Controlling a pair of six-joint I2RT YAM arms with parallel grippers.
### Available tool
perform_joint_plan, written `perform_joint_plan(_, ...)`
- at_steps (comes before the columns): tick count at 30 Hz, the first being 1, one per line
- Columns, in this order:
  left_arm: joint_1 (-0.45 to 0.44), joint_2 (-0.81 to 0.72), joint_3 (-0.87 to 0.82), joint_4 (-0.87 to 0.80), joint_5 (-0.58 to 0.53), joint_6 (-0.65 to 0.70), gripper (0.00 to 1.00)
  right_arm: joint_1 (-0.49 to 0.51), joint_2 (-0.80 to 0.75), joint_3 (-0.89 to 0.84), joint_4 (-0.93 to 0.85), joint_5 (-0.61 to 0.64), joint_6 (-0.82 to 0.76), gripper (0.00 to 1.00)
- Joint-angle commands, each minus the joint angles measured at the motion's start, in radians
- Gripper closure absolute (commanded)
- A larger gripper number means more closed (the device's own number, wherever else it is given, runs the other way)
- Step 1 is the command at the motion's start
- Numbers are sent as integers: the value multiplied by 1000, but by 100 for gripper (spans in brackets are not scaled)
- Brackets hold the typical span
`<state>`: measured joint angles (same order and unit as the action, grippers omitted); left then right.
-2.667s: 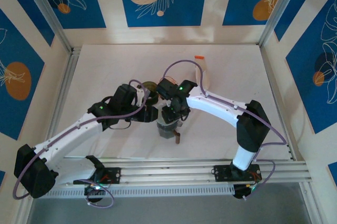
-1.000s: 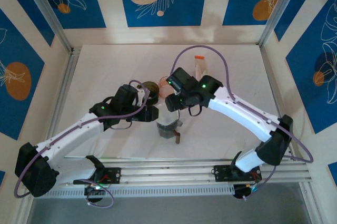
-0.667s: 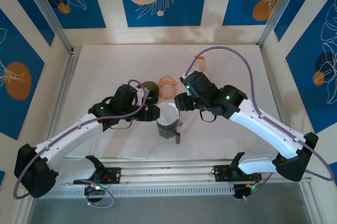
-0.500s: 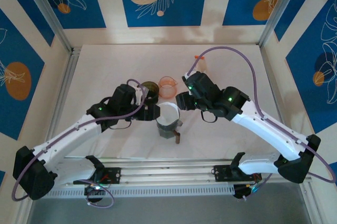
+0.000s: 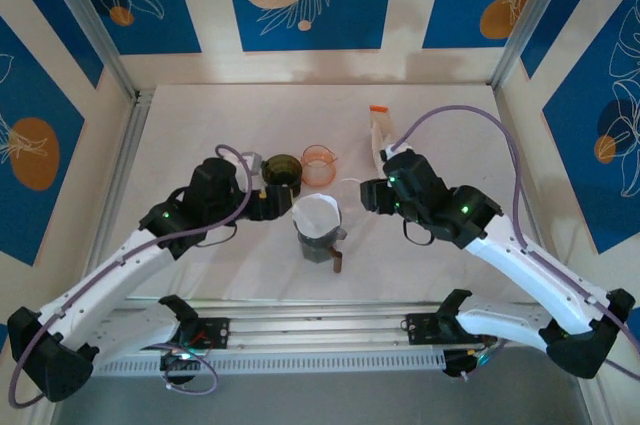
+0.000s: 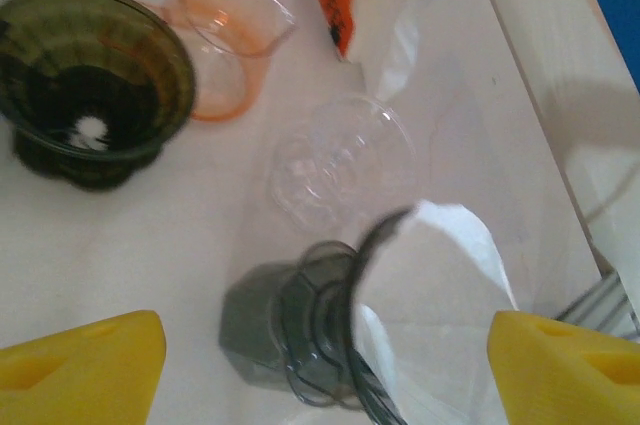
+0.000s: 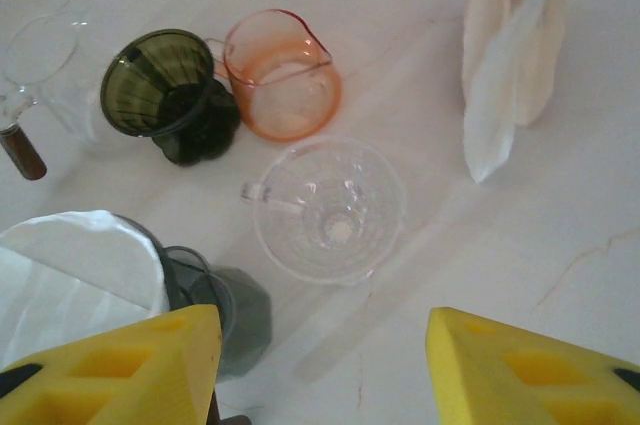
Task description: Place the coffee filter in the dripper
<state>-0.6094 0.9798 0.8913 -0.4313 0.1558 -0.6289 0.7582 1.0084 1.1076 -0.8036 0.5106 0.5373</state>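
Coffee filter (image 5: 318,213) sits inside the grey dripper (image 5: 318,248) near the front middle of the white table (image 5: 200,125), its white paper standing open above the dripper's dark rim. We see the left gripper (image 6: 322,355) with its yellow fingers (image 6: 85,365) spread wide. In the top view it hangs just left of the dripper, holding nothing. The right gripper (image 7: 322,345) is only part open and empty, over bare table to the right of the dripper, and the filter lies at the lower left corner of its wrist view. Behind the grey dripper we count four other vessels close together: a clear glass pitcher on the left, a dark green dripper (image 7: 160,80) next to it, an orange cup (image 7: 285,75) just beside it, and a clear glass dripper (image 7: 328,207) in front of the cup, between it and the filter. Farther back and to the right lies a white bag (image 7: 515,35) with an orange clip (image 5: 378,109). A brown handle (image 5: 337,263) lies just beside the grey dripper's near side.
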Motion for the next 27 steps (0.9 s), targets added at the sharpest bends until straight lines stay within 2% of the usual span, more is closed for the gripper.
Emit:
perform_joint_plan(1,122,16,-54,26,80,-56,18,-79,-34,-56,-11,-145,71,43)
perform_joint_plan(7,273,77,-78,60,57,-44,24,-138,-61,-140,17,-236,84,43)
perform_joint_plan(11,357,131,-87,117,6,-38,22,-146,-60,-164,32,-273,83,43)
perform_joint_plan(16,375,191,-57,137,-171,4,20,-146,-62,-185,52,-285,82,43)
perform_joint_plan(20,416,290,-61,244,-126,-6,19,-149,-70,-198,60,-288,78,43)
perform_joint_plan(27,421,459,-22,397,-50,1,20,-165,-96,-201,47,-296,62,43)
